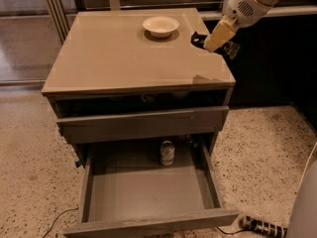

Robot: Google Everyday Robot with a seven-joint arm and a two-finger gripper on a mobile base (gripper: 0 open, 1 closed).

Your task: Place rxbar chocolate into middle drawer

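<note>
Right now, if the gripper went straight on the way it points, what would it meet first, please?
Most likely the cabinet top near its right edge, just below the gripper, which holds the rxbar chocolate; depth is unclear.

No lettering can be read anywhere. The small upright can (167, 153) at the far end of the pulled-out grey wooden middle drawer (148, 195) has a pale label, its print illegible. The gripper (212, 39) hangs over the cabinet top's far right corner.
</note>
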